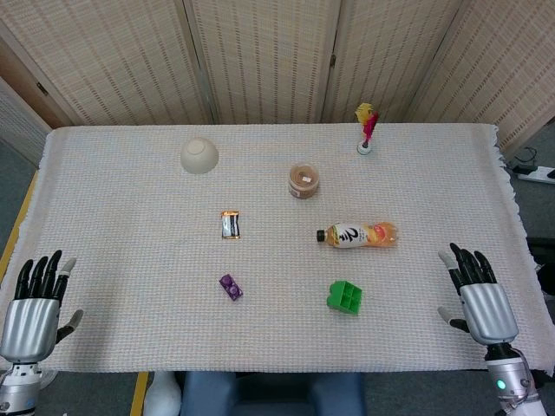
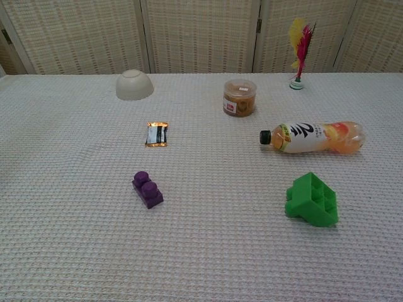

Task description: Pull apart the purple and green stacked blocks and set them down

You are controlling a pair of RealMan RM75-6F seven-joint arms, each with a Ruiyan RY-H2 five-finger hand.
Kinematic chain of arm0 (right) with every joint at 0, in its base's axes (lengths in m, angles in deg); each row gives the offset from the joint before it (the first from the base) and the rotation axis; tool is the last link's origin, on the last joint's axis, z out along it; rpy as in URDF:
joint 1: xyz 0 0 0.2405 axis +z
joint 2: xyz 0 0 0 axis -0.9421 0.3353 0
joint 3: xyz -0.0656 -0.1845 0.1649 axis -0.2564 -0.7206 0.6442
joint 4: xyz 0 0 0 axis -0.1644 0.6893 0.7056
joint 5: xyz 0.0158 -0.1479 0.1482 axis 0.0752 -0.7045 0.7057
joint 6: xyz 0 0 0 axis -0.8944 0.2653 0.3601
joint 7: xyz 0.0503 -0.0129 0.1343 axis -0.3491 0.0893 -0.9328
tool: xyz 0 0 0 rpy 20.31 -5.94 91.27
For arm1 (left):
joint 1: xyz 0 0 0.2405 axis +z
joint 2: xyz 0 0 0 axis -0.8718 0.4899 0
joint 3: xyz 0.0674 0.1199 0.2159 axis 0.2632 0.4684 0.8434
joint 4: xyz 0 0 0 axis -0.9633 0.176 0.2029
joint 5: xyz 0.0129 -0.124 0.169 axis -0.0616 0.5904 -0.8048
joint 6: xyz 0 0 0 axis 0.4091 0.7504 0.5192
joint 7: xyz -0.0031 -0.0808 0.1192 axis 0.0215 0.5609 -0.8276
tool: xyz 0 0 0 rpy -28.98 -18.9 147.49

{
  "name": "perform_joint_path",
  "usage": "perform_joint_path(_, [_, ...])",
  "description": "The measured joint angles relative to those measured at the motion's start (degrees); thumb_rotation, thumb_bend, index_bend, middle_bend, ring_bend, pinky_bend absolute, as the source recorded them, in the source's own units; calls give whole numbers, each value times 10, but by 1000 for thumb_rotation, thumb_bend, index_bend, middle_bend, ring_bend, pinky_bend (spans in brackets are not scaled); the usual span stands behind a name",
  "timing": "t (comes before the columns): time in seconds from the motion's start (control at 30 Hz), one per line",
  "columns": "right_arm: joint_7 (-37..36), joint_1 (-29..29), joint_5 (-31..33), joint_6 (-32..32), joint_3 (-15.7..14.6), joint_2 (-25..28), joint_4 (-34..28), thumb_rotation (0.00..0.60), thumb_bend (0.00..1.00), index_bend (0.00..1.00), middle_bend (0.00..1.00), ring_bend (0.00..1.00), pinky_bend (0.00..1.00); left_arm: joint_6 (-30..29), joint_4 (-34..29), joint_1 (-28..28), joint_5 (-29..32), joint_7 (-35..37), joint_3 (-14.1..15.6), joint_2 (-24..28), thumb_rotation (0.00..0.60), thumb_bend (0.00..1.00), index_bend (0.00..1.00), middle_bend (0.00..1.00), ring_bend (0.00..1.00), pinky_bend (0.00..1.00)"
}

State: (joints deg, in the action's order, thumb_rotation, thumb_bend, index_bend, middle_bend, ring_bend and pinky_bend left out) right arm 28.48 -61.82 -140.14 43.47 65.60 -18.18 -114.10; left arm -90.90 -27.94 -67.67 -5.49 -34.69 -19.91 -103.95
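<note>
The small purple block (image 1: 231, 287) (image 2: 147, 189) lies alone on the woven cloth, left of centre near the front. The larger green block (image 1: 345, 296) (image 2: 312, 201) lies apart from it to the right, tipped so its hollow underside shows. My left hand (image 1: 33, 305) hangs at the table's front left corner, fingers spread and holding nothing. Far from both blocks, my right hand (image 1: 479, 297) sits at the front right with its fingers spread and empty. The chest view shows neither hand.
A juice bottle (image 1: 360, 235) (image 2: 313, 137) lies on its side behind the green block. A snack packet (image 1: 230, 224) (image 2: 157, 134), an upturned bowl (image 1: 199, 155) (image 2: 134, 85), a lidded jar (image 1: 303, 180) (image 2: 240, 97) and a feathered shuttlecock (image 1: 367, 127) (image 2: 299, 48) sit further back.
</note>
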Motion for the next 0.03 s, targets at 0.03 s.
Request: perform_joint_path(0.03, [-7,1,-2,-3,0,0,3,600,239,0,0,0,0,2,0,5,5,9,0,1,600,260,104,0,0,0])
